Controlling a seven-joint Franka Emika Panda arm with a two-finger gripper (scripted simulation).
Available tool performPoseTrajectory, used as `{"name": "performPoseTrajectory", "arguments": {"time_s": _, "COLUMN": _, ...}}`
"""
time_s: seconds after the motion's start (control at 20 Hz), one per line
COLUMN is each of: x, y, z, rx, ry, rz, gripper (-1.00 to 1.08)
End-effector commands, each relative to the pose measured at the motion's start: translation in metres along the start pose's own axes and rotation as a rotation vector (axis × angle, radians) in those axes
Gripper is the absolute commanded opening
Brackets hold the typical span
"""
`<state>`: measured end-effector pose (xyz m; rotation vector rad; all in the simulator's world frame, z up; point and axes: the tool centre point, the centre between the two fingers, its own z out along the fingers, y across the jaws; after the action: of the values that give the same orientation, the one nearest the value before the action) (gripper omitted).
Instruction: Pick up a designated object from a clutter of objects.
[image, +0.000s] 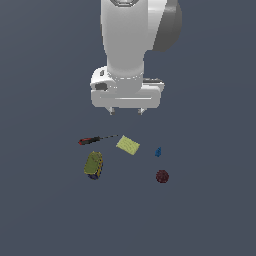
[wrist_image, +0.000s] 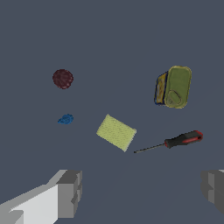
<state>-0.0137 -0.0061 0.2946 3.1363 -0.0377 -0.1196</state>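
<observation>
You're hovering w/ gripper wide open, holding nothing. Olive/navy can is lying on counter, below & toward exterior view's left; long axis roughly along the view's vertical.

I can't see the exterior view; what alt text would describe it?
A white robot gripper, open and holding nothing, hangs above five small items on a dark floor: screwdriver, yellow-green rectangle, olive block, blue piece, red ball.
</observation>
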Motion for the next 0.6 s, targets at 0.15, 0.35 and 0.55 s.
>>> {"name": "performPoseTrajectory", "arguments": {"time_s": 0.15, "x": 0.000, "y": 0.001, "z": -0.002, "rx": -0.004, "ry": 0.003, "rz": -0.008, "gripper": 1.00}}
{"name": "performPoseTrajectory", "arguments": {"time_s": 0.35, "x": 0.000, "y": 0.003, "z": -0.009, "rx": -0.018, "ry": 0.012, "rz": -0.033, "gripper": 1.00}}
{"name": "performPoseTrajectory", "arguments": {"time_s": 0.55, "x": -0.001, "y": 0.002, "z": -0.012, "rx": -0.021, "ry": 0.013, "rz": -0.038, "gripper": 1.00}}
